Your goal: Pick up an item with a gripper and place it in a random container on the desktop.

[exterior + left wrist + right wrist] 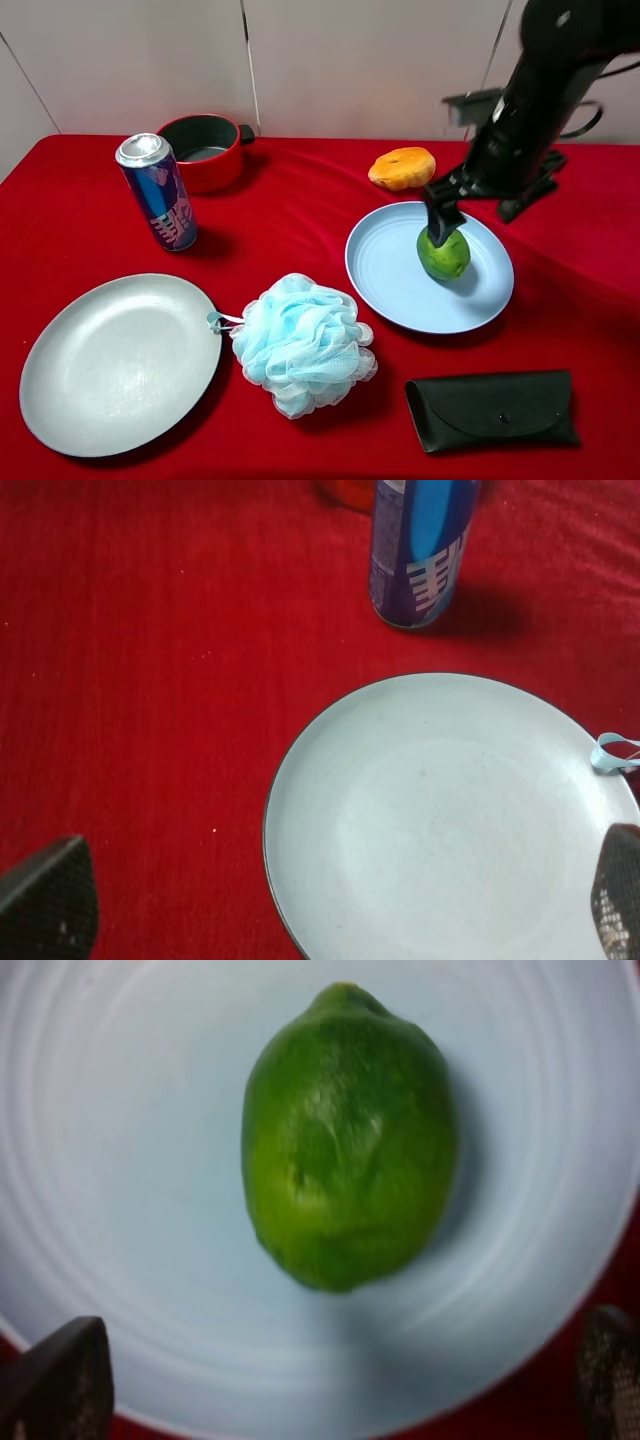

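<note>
Lime (pixel 348 1140) is set on blue plate (pixel 385 270); right gripper (pixel 340 1380) fingers spread, seemingly released (overhead view occluded). Retract is called for next.

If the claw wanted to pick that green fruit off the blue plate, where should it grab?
Probably from straight above, closing across the green fruit's narrower middle. It lies on its side on the blue plate, longer one way, with free space on both flanks for the fingers.
</note>
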